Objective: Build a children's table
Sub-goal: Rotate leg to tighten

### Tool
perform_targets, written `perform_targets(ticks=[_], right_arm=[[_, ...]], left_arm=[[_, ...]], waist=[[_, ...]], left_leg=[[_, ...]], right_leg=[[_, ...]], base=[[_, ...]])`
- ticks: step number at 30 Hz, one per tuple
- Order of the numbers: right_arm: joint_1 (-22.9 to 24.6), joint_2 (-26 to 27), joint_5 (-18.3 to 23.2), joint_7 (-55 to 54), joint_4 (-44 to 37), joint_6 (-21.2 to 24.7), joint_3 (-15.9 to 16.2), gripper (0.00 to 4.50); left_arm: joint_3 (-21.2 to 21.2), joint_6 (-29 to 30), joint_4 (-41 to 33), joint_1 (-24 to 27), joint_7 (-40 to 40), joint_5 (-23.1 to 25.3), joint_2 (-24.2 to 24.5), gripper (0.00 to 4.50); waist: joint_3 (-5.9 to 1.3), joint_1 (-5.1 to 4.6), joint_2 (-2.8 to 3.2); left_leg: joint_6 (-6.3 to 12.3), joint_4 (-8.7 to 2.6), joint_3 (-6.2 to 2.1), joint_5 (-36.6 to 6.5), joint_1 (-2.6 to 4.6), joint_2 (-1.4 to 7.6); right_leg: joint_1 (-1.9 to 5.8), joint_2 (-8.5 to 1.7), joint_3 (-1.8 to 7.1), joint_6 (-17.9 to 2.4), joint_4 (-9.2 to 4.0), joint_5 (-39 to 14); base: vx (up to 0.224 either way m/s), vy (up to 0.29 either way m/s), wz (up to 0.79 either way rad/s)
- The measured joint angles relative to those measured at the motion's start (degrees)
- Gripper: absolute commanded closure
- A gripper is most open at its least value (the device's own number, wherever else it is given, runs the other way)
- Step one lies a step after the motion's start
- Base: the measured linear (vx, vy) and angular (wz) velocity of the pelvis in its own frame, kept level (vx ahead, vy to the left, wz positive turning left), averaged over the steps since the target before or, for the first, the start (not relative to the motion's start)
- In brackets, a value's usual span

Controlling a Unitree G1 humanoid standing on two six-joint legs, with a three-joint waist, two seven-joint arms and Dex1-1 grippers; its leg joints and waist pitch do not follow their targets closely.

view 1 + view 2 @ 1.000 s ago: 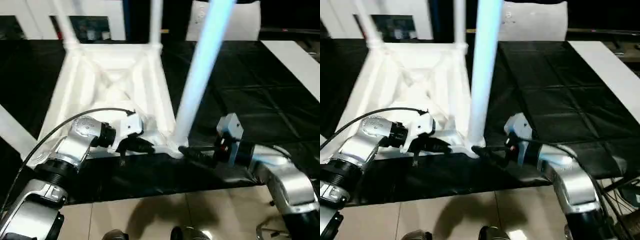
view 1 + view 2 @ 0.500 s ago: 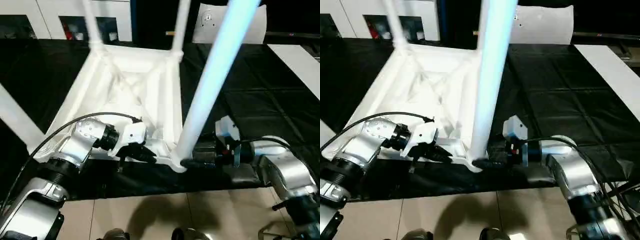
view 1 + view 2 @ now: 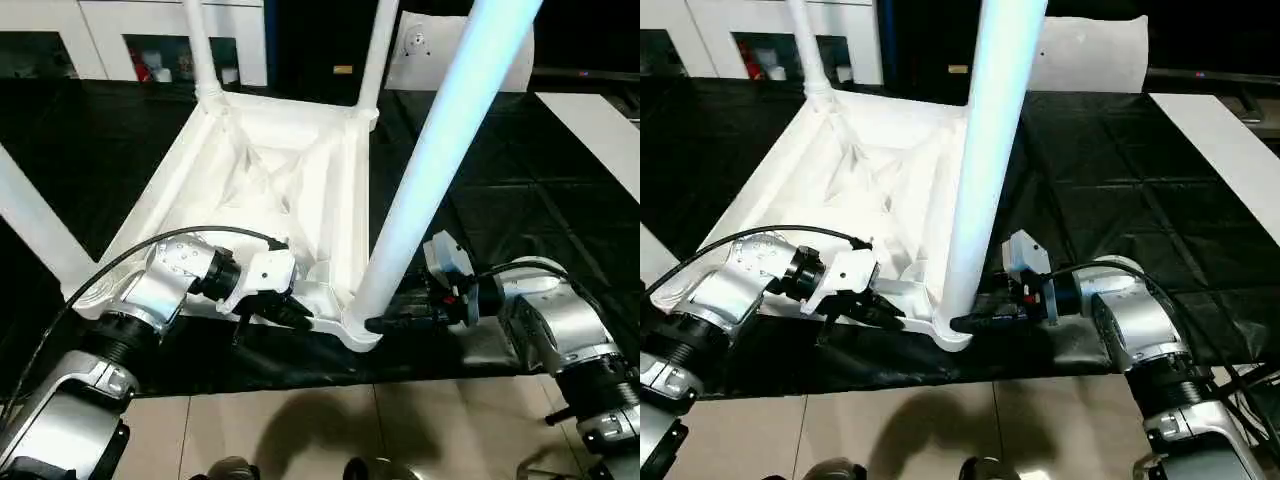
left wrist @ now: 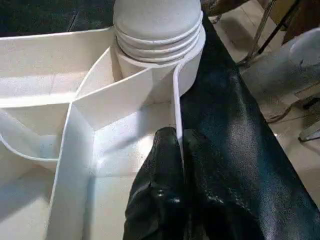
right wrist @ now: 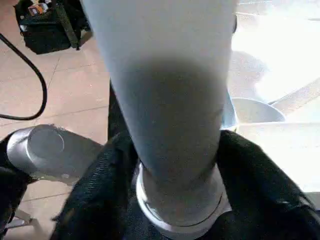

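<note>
The children's table top lies upside down on a black cloth, ribs facing up. Three white legs stand in its far left, far right and near left corners. A fourth leg rises from the near right corner socket. My right gripper is at that leg's base. In the right wrist view its black fingers press against both sides of the leg. My left gripper is shut on the top's near rim, just beside the same socket.
A white cabinet with glass doors stands behind the table. A white board lies at the right and a white sheet at the back. The black cloth ends at tiled floor in front.
The table top has turned and shifted. My right gripper's fingers have closed in around the base of the near right leg. The left gripper has kept its grip on the rim.
</note>
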Motion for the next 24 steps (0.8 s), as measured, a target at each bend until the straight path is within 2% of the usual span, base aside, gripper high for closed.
perform_targets(ticks=[4,7,10,13,15,16,19,22,24], right_arm=[[0.0,0.1,-0.1,0.3,0.1,-0.2,0.0,2.51],[0.3,0.2,-0.1,0.1,-0.1,0.1,-0.3,2.56],[2.9,1.0,0.6,-2.3,-2.4,2.7,-1.9,2.58],[5.2,2.0,1.0,-7.0,-5.3,5.3,-3.1,2.59],[7.0,3.1,0.8,-11.6,-7.7,7.4,-4.2,2.59],[7.4,4.4,-0.1,-15.1,-8.6,8.6,-4.6,2.59],[7.8,9.6,-3.0,-27.1,-10.4,12.9,-7.2,2.59],[7.2,15.3,-5.6,-39.2,-11.5,17.3,-9.7,2.59],[6.5,17.4,-6.8,-44.4,-11.9,19.1,-9.9,2.59]], left_arm=[[-0.1,-0.2,0.4,-0.2,-0.1,0.0,0.0,4.5],[0.0,0.3,0.6,-0.3,0.4,0.0,-0.3,4.5],[0.6,2.5,0.5,-0.3,1.6,0.0,-1.1,4.5],[1.1,5.8,0.4,-0.3,3.7,0.2,-2.2,4.5],[1.8,9.0,0.3,-0.3,5.8,0.4,-3.0,4.5],[2.4,10.8,0.3,-0.3,7.4,0.7,-3.3,4.5],[4.5,15.8,0.4,-0.4,14.2,2.0,-5.8,4.5],[6.1,20.2,0.4,-0.6,21.3,2.9,-9.2,4.5],[6.7,22.1,0.3,-0.6,24.3,3.0,-10.4,4.5]], waist=[[0.0,0.3,0.0],[0.0,0.42,0.0],[-0.01,0.71,0.03],[-0.01,0.5,0.06],[0.01,0.33,0.08],[0.02,0.0,0.11],[0.0,-1.82,0.31],[-0.06,-3.34,0.53],[-0.06,-4.02,0.58]], left_leg=[[-0.01,0.01,0.0,0.0,0.03,0.02],[-0.02,0.01,0.0,0.0,0.04,0.03],[-0.03,0.03,0.01,0.0,0.04,0.03],[-0.38,0.08,0.03,-0.1,0.17,0.0],[-0.45,0.07,0.03,0.1,0.51,-0.01],[-0.45,0.04,0.02,0.1,0.74,-0.02],[-0.46,-0.19,-0.18,0.1,1.05,-0.03],[-0.45,-0.58,-0.21,0.1,0.79,-0.06],[-0.45,-0.56,-0.26,0.1,0.87,-0.1]], right_leg=[[0.0,0.02,0.0,0.0,0.03,0.0],[0.0,0.03,0.0,0.0,0.04,0.0],[0.05,0.0,0.0,0.0,0.03,0.0],[0.2,-0.02,0.06,0.0,0.02,0.0],[0.4,-0.01,0.12,0.3,0.02,-0.2],[0.6,-0.01,0.11,0.4,-0.05,-0.2],[0.89,0.0,-0.19,0.8,-0.84,-0.5],[1.03,-0.04,-0.53,0.8,-2.05,-0.5],[1.12,-0.42,-1.07,0.8,-2.45,-0.5]], base=[[0.0,0.0,0.0],[0.0,0.0,0.0],[0.0,0.0,0.0],[0.0,0.0,0.0],[0.0,0.0,0.0],[0.0,0.0,0.0],[0.0,0.0,0.0],[0.0,0.0,0.0],[0.0,0.0,0.0]])
